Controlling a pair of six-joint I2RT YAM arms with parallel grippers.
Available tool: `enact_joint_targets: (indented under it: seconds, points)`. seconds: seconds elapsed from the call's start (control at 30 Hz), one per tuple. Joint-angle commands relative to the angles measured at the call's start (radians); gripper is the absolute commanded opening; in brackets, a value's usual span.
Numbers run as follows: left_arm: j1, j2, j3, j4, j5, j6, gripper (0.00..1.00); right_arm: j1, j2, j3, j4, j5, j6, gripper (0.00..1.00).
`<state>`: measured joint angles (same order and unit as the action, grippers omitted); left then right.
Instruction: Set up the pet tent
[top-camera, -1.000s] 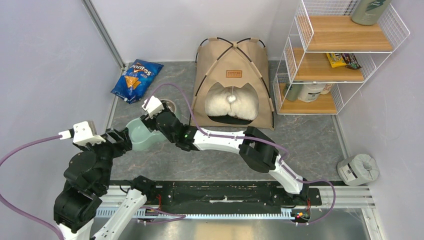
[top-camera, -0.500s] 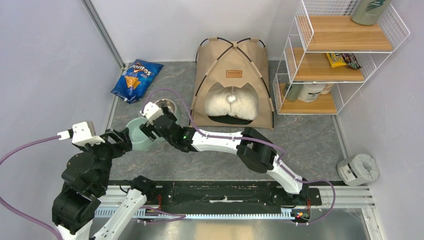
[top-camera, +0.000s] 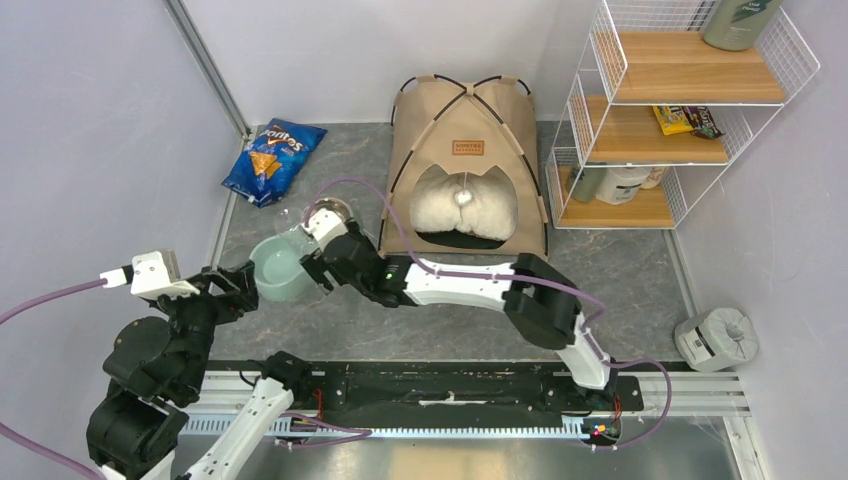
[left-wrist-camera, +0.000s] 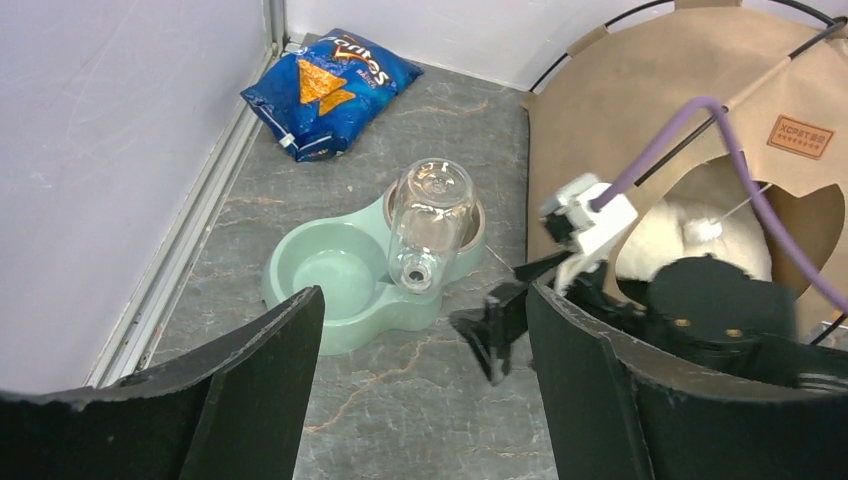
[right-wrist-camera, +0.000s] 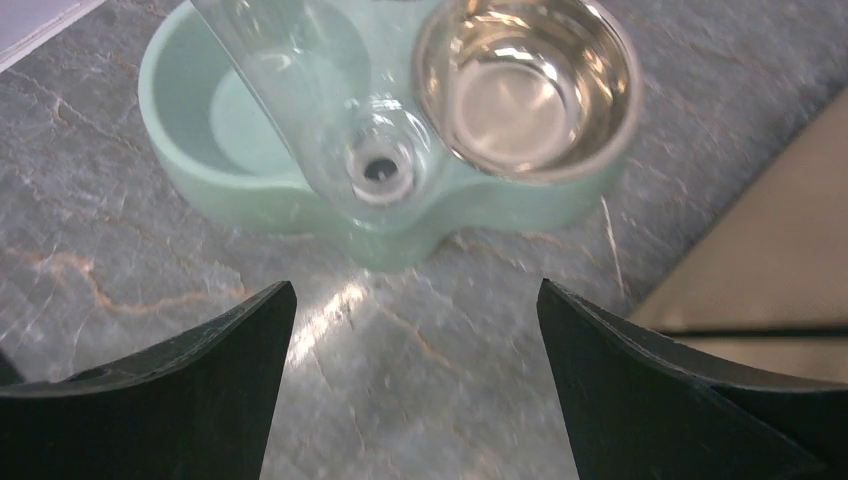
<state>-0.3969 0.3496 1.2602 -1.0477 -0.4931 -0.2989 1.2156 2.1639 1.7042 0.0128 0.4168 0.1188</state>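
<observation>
Pet tent (top-camera: 430, 140) up, likely final step: feeder bowl (top-camera: 283, 270) sits beside it.
Left gripper (left-wrist-camera: 420, 390), right gripper (right-wrist-camera: 412, 390) both wide open, empty; next: retract without nudging bowl.

One tan canvas tent (top-camera: 440, 125), one fluffy white pillow (top-camera: 465, 210), one blue chip bag (top-camera: 273, 160), one mint-green plastic feeder (top-camera: 275, 277).

Green double pet bowl (left-wrist-camera: 358, 326), blue chip bag (left-wrist-camera: 330, 88), white wire shelf (top-camera: 682, 66)

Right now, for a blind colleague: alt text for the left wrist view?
A mint-green pet feeder with a clear bottle sits on grey floor, framed by the open left gripper. The open right gripper hangs beside it, near the tan pet tent holding a white pillow.
</observation>
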Motion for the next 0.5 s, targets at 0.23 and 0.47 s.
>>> enact_joint_targets:
  seconds: [0.23,0.47]
  points:
    - [0.002,0.0,0.094,-0.145,0.151,-0.027,0.81,0.007,-0.345,-0.132,-0.613,0.156,0.411,0.97]
    - [0.002,-0.05,0.137,-0.264,0.195,-0.068,0.81,0.079,-0.575,-0.256,-1.04,0.302,0.652,0.97]
